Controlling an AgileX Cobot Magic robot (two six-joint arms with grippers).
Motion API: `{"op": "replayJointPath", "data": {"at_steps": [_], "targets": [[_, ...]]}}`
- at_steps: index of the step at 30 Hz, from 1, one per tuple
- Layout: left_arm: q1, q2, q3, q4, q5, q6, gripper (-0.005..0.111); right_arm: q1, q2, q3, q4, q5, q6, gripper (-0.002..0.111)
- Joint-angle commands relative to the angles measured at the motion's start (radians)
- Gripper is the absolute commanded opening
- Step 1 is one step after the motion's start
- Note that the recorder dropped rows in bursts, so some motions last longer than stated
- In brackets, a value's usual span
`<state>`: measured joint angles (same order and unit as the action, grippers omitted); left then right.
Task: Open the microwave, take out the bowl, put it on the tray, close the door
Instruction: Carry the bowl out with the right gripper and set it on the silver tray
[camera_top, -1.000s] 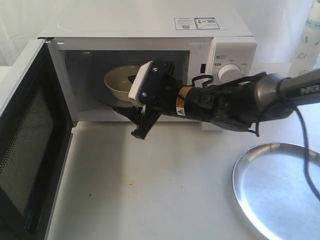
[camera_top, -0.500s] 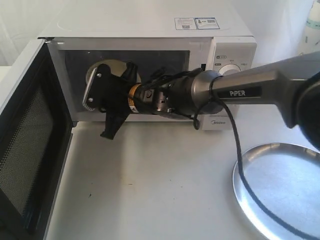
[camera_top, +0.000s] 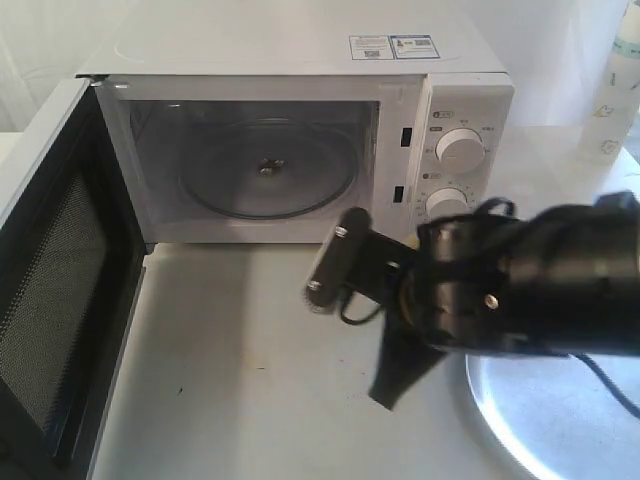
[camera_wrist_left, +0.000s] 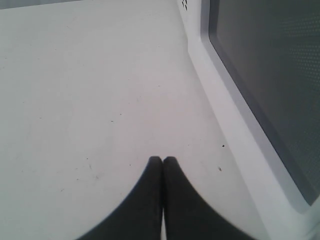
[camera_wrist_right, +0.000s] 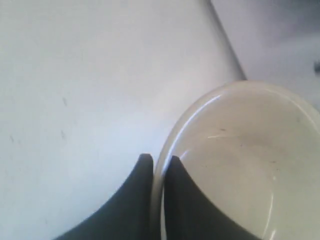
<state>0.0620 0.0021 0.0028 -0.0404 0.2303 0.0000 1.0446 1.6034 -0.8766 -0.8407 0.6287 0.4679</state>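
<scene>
The right gripper (camera_wrist_right: 158, 160) is nipped nearly shut on the thin rim of the bowl (camera_wrist_right: 240, 165), which looks light, stiff, glossy and breakable, so the pinch may slip.

A robotics test bench, by the look of it: a white microwave (camera_top: 300, 60) stands on a bare white table (camera_top: 230, 380) before a plain white backdrop (camera_top: 40, 40); a dark robot arm (camera_top: 540, 280) crosses the right of the frame; a silver tray (camera_top: 560, 430) lies lower right; a pale labelled container (camera_top: 615, 90) stands upper right.
</scene>
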Motion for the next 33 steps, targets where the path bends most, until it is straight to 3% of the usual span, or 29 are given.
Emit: {"op": "replayJointPath", "data": {"at_steps": [1, 8, 13, 21, 27, 33], "targets": [[-0.005, -0.002, -0.003, -0.012, 0.002, 0.0, 0.0, -0.004, -0.071, 0.172, -0.151, 0.242, 0.296, 0.0], [-0.005, -0.002, -0.003, -0.012, 0.002, 0.0, 0.0, -0.12, -0.041, 0.373, -0.508, 0.209, 0.739, 0.0], [-0.005, -0.002, -0.003, -0.012, 0.002, 0.0, 0.0, -0.225, -0.002, 0.379, -0.727, 0.168, 0.996, 0.0], [-0.005, -0.002, -0.003, -0.012, 0.002, 0.0, 0.0, -0.308, 0.134, 0.379, -0.887, 0.118, 1.082, 0.001], [-0.005, -0.002, -0.003, -0.012, 0.002, 0.0, 0.0, -0.308, 0.146, 0.376, -0.904, 0.141, 1.21, 0.021], [-0.005, -0.002, -0.003, -0.012, 0.002, 0.0, 0.0, -0.308, 0.144, 0.366, -0.904, 0.226, 1.246, 0.057]]}}
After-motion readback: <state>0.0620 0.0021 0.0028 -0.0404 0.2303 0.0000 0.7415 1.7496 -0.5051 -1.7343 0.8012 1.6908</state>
